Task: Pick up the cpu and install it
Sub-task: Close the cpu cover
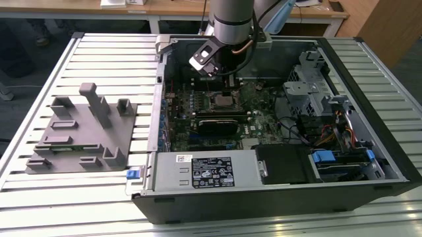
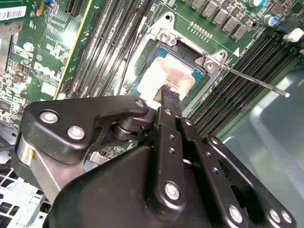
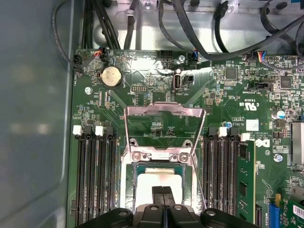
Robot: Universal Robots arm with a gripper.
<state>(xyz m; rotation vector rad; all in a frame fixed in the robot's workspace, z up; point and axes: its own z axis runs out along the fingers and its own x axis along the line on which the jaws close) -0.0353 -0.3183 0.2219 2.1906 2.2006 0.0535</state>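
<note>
My surface [image 1: 99, 54] is a bench of pale metal slats running across the frame, brightest where the room light strikes it along the lower edge. Across the top of the frame stands a wooden desk [image 1: 173, 8] on white legs. A wooden panel [image 1: 389, 27] fills the upper right corner, and dark floor [image 1: 17, 47] shows at upper left.
</note>
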